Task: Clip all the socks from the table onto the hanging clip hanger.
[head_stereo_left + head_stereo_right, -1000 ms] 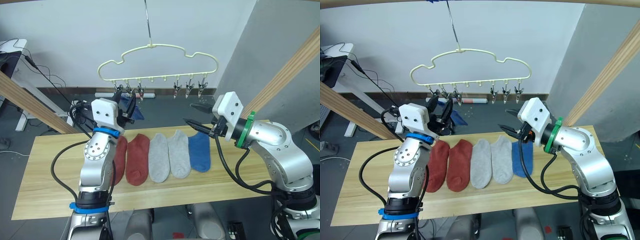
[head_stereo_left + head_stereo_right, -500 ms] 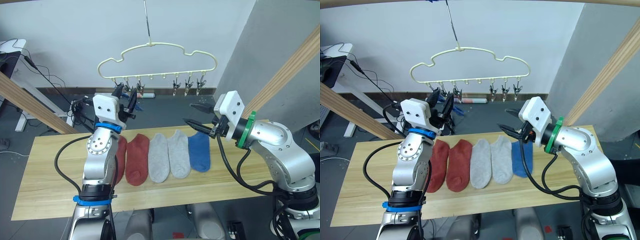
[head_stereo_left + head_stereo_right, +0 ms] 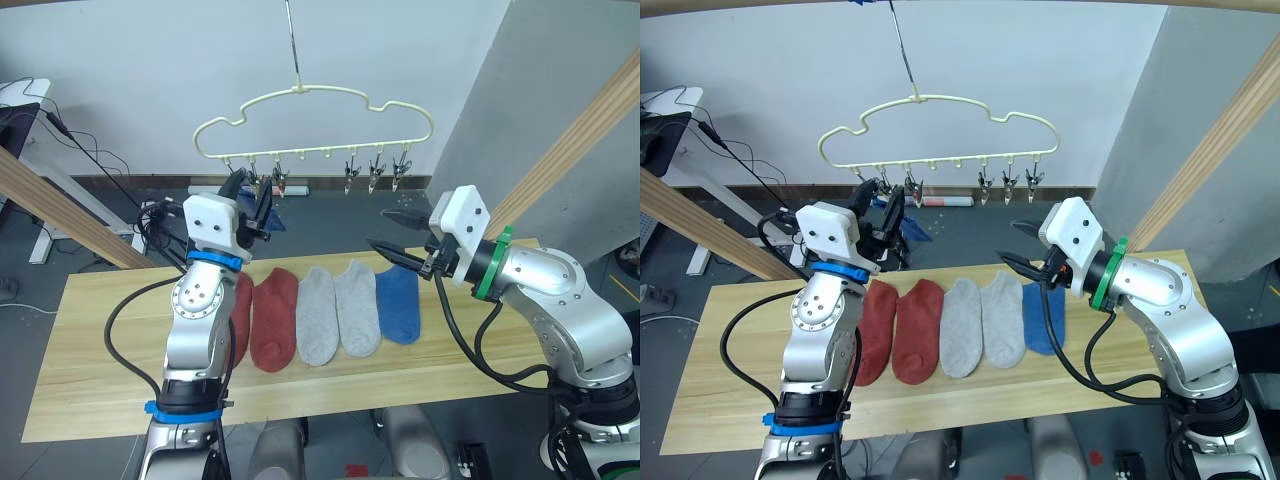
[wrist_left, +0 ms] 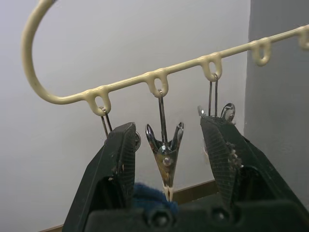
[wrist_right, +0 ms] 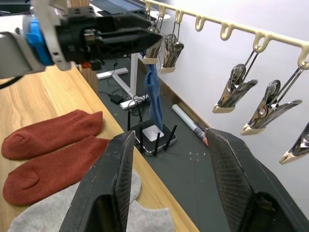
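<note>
1. Cream-yellow wire forms the clip hanger [image 3: 315, 123], which hangs above and behind the worktop [image 3: 90, 340], with metal clips [image 3: 377, 176] in a row below it.
2. Five socks lie side by side on the worktop: two red socks [image 3: 272, 318], two grey socks [image 3: 338, 313] and one blue sock [image 3: 399, 303].
3. A second blue sock [image 5: 154, 96] hangs from a clip at the left end of the hanger.
4. The left hand [image 3: 249, 200] is raised to the hanger's left clips. Its fingers [image 4: 118, 166] are spread apart, one on each side of a clip, with blue fabric showing low between them.
5. The right hand [image 3: 393, 230] hovers above the worktop, near the blue sock lying there. Its fingers [image 5: 116, 181] are apart and hold nothing.
</note>
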Robot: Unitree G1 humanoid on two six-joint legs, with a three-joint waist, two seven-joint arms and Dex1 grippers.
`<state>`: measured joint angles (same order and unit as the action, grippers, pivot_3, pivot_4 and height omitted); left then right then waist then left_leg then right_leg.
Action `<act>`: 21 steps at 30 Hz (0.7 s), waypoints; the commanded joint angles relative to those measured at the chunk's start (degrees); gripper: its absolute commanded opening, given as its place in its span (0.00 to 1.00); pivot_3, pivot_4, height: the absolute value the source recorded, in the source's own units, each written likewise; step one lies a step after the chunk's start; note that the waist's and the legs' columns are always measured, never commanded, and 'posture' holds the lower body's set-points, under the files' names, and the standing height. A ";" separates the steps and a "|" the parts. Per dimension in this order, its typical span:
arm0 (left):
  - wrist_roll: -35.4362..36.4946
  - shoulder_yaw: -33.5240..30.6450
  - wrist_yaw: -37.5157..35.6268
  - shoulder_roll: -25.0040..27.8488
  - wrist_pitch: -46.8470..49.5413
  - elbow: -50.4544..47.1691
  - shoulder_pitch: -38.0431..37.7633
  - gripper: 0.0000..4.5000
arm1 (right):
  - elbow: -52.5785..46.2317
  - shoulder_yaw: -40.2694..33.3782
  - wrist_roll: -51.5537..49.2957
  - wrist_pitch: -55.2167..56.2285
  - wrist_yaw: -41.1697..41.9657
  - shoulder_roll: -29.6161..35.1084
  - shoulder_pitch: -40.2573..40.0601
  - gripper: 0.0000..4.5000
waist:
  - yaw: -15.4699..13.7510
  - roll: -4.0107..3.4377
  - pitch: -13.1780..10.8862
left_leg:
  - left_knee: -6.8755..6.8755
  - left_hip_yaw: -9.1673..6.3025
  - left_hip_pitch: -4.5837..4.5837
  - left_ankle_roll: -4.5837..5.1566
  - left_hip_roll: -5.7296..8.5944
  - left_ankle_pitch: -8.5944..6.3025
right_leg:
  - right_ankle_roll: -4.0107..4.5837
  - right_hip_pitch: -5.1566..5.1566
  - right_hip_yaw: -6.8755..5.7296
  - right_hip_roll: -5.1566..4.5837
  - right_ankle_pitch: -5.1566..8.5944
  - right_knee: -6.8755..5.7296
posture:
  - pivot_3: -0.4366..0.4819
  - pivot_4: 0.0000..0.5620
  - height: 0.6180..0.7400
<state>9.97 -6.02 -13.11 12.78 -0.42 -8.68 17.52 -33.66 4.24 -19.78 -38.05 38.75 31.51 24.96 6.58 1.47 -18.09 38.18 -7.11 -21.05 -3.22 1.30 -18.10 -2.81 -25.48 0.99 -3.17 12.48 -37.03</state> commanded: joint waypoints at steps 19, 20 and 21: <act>-1.25 -0.44 0.21 -0.16 -1.45 8.95 5.75 0.52 | -1.97 -0.48 -0.82 1.60 0.49 0.82 -0.26 0.53 | -0.01 0.01 0.00 | 0.02 0.00 0.01 0.01 0.01 0.00 | -0.01 0.04 -0.02 0.01 0.00 0.00 | 0.19 0.61 0.92; -1.29 -0.44 0.20 -0.22 -1.89 9.61 6.30 0.52 | -1.98 -0.50 -0.83 1.60 0.49 0.86 -0.28 0.53 | -0.01 0.01 0.00 | 0.02 -0.01 0.01 0.01 0.01 0.00 | 0.00 0.03 -0.03 0.01 0.00 0.00 | 0.19 0.61 0.92; -1.30 -0.41 0.12 -0.25 -2.37 10.36 7.01 0.52 | -2.01 -0.48 -0.83 1.58 0.45 0.87 -0.30 0.53 | -0.01 0.01 0.00 | 0.02 -0.01 0.01 0.01 0.01 0.00 | -0.01 0.04 -0.03 0.01 0.00 0.00 | 0.19 0.61 0.92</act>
<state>8.81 -5.90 -13.07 12.65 -0.83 2.09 23.59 -33.64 4.34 -19.76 -37.65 38.90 31.98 24.90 6.58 1.48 -18.10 38.20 -7.11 -21.03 -3.21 1.31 -18.10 -2.81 -25.44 0.97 -3.16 12.47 -37.03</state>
